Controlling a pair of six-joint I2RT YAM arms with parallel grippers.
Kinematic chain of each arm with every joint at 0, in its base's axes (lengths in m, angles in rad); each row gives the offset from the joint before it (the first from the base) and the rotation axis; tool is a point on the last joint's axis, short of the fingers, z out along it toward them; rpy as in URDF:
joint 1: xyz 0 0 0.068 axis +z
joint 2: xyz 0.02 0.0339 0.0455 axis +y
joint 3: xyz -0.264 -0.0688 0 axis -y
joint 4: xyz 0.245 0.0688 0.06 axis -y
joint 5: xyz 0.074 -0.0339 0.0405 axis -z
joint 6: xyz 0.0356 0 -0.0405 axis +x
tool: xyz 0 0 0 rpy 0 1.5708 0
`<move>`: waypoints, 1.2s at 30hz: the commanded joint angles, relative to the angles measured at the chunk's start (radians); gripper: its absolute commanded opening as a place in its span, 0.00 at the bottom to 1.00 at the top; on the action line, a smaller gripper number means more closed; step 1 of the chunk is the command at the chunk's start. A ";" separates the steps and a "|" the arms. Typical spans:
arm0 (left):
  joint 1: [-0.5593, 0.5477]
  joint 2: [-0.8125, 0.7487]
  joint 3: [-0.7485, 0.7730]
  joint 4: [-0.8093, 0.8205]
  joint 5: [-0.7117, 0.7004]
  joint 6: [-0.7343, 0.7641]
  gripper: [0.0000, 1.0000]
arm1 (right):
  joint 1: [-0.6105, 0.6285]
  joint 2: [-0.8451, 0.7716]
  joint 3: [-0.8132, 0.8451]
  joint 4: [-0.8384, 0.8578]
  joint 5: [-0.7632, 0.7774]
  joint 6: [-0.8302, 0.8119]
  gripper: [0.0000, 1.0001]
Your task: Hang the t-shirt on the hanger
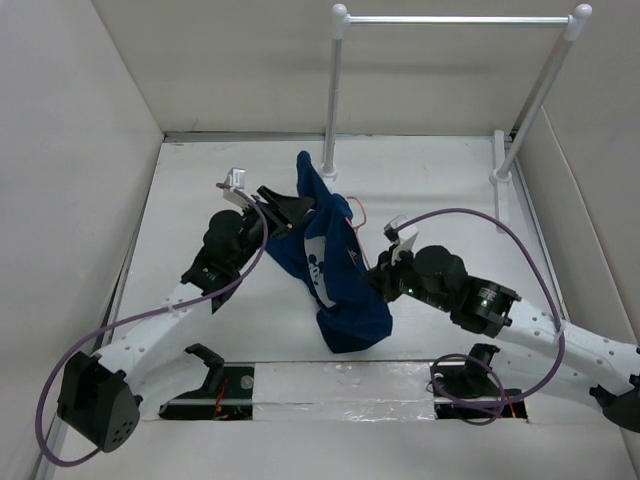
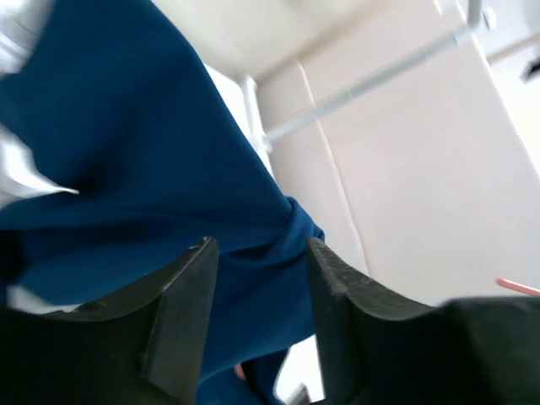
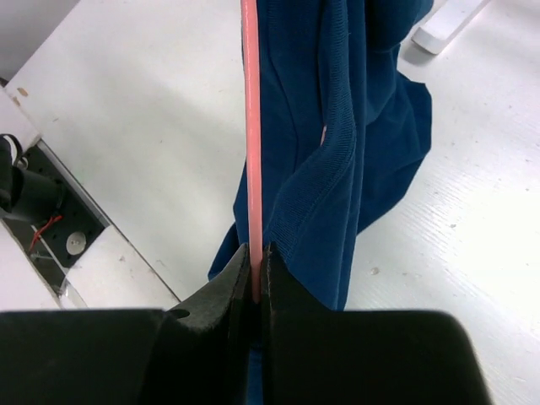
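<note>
Shirt (image 1: 345, 295): we see it hang in a crumpled dark blue column over the middle of the table (image 1: 440, 185), with its low end down by the surface nearest us and its top lifted toward the far side.
Right claw (image 3: 257, 253): clamped tight on the hanger (image 3: 251, 126). The pink wire runs straight out from between the closed fingers, with cloth draped just beside it.
Ribbed band (image 3: 325, 169): it lies close along the wire's right side in the right wrist view. We judge it to be the neck opening, but we cannot tell whether the wire already passes through it.
Step in hand: we judge that we are working the hanger into the shirt, and that it is not yet seated.
Left claw (image 2: 260, 249): the jaws stand wide apart with nothing pinched. Blue cloth fills the view just beyond the fingertips.
How to do it well: we hold the wire steady with the right claw. The left claw should take a single layer near the band and draw that layer over the wire's shoulder. A thick fold would drag the whole bundle and twist the hanger.
Risk: a thin wire can turn inside a pinch, so we pull slowly, along the wire and not across it.
Rack (image 1: 455, 20): it stands well apart at the far side, and we judge it has no part in this step.
</note>
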 commanded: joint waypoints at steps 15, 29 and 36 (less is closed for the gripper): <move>0.012 -0.005 -0.097 0.256 0.039 0.468 0.34 | -0.261 -0.055 0.122 -0.072 -0.483 -0.090 0.00; -0.005 0.121 -0.034 0.362 0.198 0.520 0.48 | -0.320 -0.040 0.165 -0.055 -0.584 -0.083 0.00; -0.005 0.150 -0.020 0.429 0.194 0.505 0.07 | -0.329 -0.035 0.174 -0.060 -0.580 -0.086 0.00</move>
